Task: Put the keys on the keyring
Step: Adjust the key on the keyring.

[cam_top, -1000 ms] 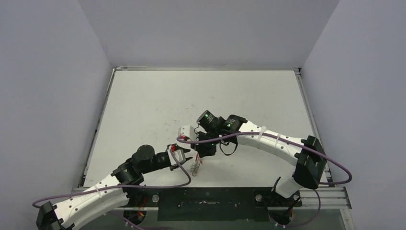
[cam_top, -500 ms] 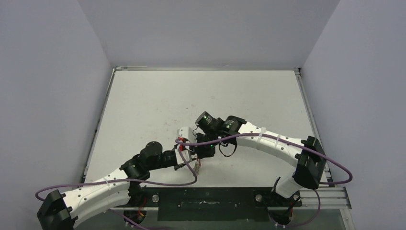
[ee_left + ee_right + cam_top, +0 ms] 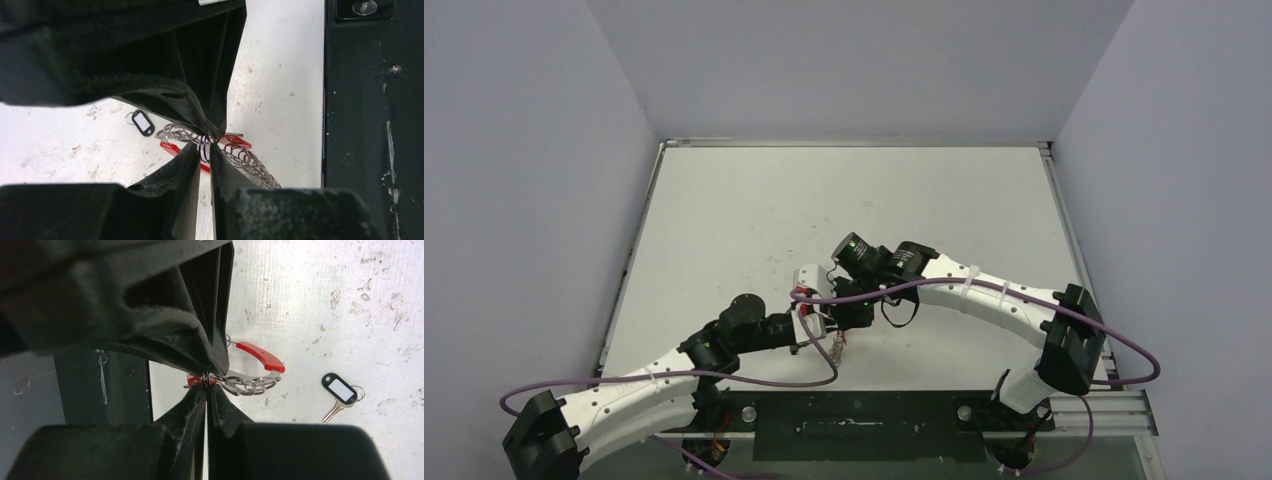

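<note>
Right pincer (image 3: 206,385) clenched on the wire of the keyring (image 3: 261,358), by the middle of the surface's (image 3: 300,290) near edge; left pincer (image 3: 204,150) narrowed around the ring's strung silver pieces, though whether it truly bites cannot be told. The loose key (image 3: 341,391) lies flat beyond the ring toward the far edge, apart from both pincers and about equally near each, its shaft angled back toward the near edge. Its white tag is blank; no writing is readable

No text, brand or number can be read in any view. The key (image 3: 341,389) has a white insert in its dark tag, and nothing legible stands on it.
</note>
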`<action>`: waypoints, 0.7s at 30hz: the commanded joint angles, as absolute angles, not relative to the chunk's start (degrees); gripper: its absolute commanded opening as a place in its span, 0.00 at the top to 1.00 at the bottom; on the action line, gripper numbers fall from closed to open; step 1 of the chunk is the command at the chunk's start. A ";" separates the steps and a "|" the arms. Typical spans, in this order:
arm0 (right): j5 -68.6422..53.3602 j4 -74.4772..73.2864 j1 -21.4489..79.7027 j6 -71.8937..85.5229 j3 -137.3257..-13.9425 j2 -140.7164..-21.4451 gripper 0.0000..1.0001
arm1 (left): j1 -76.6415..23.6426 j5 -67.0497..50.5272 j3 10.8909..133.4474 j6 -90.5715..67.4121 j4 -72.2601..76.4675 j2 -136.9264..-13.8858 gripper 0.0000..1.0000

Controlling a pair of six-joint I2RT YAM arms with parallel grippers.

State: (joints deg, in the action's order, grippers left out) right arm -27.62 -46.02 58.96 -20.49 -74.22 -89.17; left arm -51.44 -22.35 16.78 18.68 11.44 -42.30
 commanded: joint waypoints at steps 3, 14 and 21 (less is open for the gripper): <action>-27.51 -44.12 59.33 -20.48 -75.54 -88.33 1.00 | -51.61 -23.73 19.69 19.73 12.96 -45.39 0.88; -25.18 -42.36 59.00 -21.26 -74.12 -87.32 0.99 | -51.59 -23.19 17.39 16.89 17.98 -44.33 1.00; -31.00 -34.33 53.57 -21.13 -67.21 -79.98 0.67 | -51.54 -20.93 11.81 12.94 25.23 -39.71 1.00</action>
